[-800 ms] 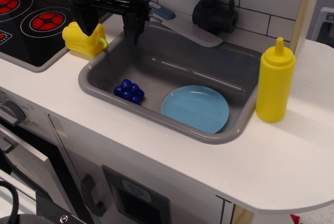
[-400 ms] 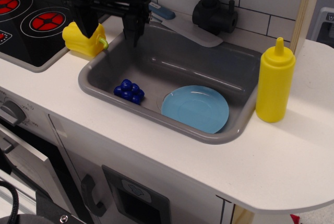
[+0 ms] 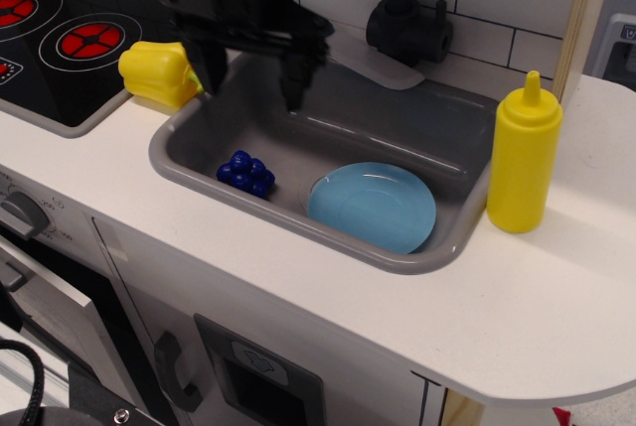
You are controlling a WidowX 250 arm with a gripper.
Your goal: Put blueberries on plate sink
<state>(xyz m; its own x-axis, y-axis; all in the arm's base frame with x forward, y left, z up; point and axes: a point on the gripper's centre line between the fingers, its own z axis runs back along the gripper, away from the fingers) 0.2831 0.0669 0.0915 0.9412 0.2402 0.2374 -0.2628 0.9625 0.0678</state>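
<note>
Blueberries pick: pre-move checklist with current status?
1. Tool open: ok, the two fingers stand wide apart with nothing between them.
2. Tool over the blueberries: not ok, it hangs above the back left of the sink, and the berries lie nearer the front wall.
3. Berries free to grasp: ok, they sit alone on the sink floor, apart from the plate.
4. Plate clear to receive: ok, its surface is bare.
5. Descent path: cannot tell, one view does not show the gap to the yellow pepper or the sink rim.
</note>
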